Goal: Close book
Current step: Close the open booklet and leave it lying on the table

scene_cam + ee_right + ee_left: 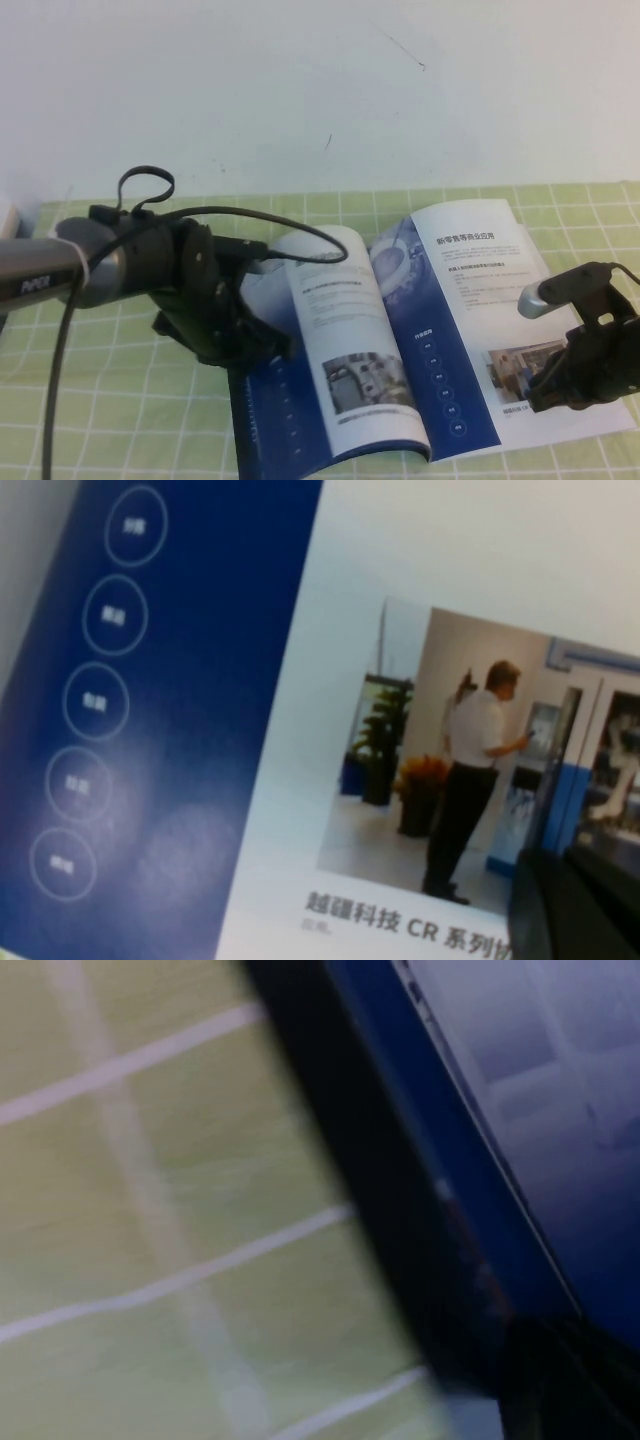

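Glossy blue-and-white book [450, 300] is laid open at the front edge of the green checked table [100, 420], right of centre. Spine is run front-to-back, page tops toward the far edge. Left gripper [250, 345] is placed at the left cover's edge, right gripper [565, 385] on the right page's front corner. Grip state cannot be told for either.

Left gripper [245, 345] at book's [400, 330] left edge, mostly masked from above; right gripper [565, 385] likewise over right page's near corner (book's near-left corner cropped, small print unreadable).
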`<state>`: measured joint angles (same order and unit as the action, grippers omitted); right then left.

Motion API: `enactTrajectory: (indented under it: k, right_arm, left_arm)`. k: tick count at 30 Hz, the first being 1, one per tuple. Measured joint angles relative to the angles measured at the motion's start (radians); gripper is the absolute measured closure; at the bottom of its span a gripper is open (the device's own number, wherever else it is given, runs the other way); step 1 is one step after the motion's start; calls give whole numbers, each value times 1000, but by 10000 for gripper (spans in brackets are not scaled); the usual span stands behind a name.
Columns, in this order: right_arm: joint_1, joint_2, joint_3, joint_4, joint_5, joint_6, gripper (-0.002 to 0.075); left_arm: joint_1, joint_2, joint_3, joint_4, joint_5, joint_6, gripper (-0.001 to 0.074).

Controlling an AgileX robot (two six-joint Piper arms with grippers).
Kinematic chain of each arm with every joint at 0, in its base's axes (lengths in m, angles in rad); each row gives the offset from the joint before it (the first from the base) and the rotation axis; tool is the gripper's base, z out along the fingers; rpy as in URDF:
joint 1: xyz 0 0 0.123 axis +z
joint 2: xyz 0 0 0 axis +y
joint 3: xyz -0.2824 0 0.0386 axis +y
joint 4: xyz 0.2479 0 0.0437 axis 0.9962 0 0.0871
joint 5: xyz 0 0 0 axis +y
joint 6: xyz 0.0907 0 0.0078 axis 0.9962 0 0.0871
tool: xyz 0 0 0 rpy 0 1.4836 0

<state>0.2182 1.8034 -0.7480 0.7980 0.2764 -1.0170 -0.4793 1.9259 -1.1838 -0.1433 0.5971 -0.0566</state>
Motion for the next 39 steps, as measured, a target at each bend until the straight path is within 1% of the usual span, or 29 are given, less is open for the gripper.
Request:
enactTrajectory:
  k: [2,5,10,12,14,16,17,19,21,23,27,29,31,35,39]
  right_arm:
    - [0,0,0,15,0,0,729]
    - [0,5,0,42,-2,0,729]
    - [0,7,0,70,-2,0,729]
    - [0,7,-2,76,-2,0,729]
    - [0,-3,-2,77,-2,-2,729]
    - [0,-23,0,73,-9,-2,729]
    - [0,-39,7,57,-9,-2,729]
    - [2,-87,19,2,-11,0,729]
    - [2,-168,19,-56,-16,13,729]
    - [2,-248,19,-82,-28,20,729]
    - [2,-391,19,-84,-33,24,729]
    - [2,-426,19,-65,-20,24,729]
    - [2,-432,19,-49,6,16,729]
    - [2,-345,19,-31,79,-4,729]
    - [2,-253,20,-6,143,-10,729]
  left_arm:
    - [-18,7,-22,-83,-4,13,737]
    - [-33,17,-62,-248,-10,101,737]
    - [-44,23,-111,-632,-13,374,737]
    - [-44,23,-131,-796,8,518,737]
    - [-44,23,-148,-913,39,644,737]
    - [-45,23,-161,-980,81,736,737]
    - [-46,23,-166,-984,93,761,737]
    - [-46,14,-168,-951,106,774,737]
    - [-46,-10,-168,-828,110,741,737]
    - [-46,-38,-168,-683,110,663,737]
    - [-46,-104,-168,-302,132,371,737]
    - [-46,-127,-168,-114,167,237,737]
    - [-46,-133,-166,30,205,125,737]
    - [-46,-133,-101,165,200,14,737]
    - [-43,-133,-24,199,168,-43,737]
